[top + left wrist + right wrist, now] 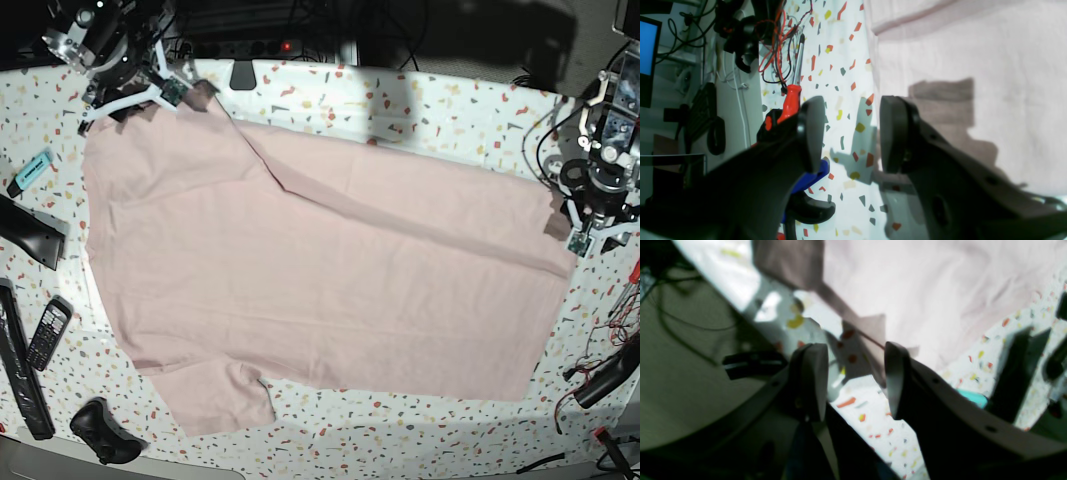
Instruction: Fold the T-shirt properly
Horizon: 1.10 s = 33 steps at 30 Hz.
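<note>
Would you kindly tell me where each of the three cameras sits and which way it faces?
Left wrist: on the left arm, facing the T-shirt's edge; the open left gripper shows.
Right wrist: on the right arm, facing another shirt edge; the open right gripper shows.
Base: above the table, looking down; both arms' ends show.
Both wrist views share the shirt with base.
</note>
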Tool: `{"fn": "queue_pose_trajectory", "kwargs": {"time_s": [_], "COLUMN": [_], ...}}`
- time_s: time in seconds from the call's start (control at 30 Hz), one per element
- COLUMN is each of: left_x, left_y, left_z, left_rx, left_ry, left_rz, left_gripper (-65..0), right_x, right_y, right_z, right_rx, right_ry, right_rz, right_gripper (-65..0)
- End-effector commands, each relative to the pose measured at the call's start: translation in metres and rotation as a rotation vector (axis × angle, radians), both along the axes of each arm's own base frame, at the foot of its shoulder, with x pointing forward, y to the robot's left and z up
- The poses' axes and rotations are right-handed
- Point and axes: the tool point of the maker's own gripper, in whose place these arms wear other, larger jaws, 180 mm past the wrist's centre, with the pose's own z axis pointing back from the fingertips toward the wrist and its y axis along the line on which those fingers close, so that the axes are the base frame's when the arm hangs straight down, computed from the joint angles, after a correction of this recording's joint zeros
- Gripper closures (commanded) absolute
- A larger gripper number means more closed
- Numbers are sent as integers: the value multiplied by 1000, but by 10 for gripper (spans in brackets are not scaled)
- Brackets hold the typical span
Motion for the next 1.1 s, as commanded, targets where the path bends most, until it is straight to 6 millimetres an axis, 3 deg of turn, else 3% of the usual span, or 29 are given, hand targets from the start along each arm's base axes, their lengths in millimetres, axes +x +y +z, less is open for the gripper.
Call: {"fn": "queue_pose_trajectory", "kwargs": {"time_s": [0.0,0.1,0.8,1.07], "left_x": [10,10,11,11], "left_y": [5,5,7,7], "left_z": [18,18,21,22], "left_rx": [26,26,69,69], "left_ry": [-53,-53,-58,-60], "left_rz": [-8,-8,-21,-23], "left_gripper": [-258,-258,-258,-258], "right_x": [6,10,8,23], "right_y": [2,9,-27,-19], "right_z": [7,8,-11,-7], "right_rx": [6,33,-121,-81], "right_ry": [-27,-56,-35,-85], "right_rz": [23,51,56,81], "right_gripper": [-271,-271,-270,-269]}}
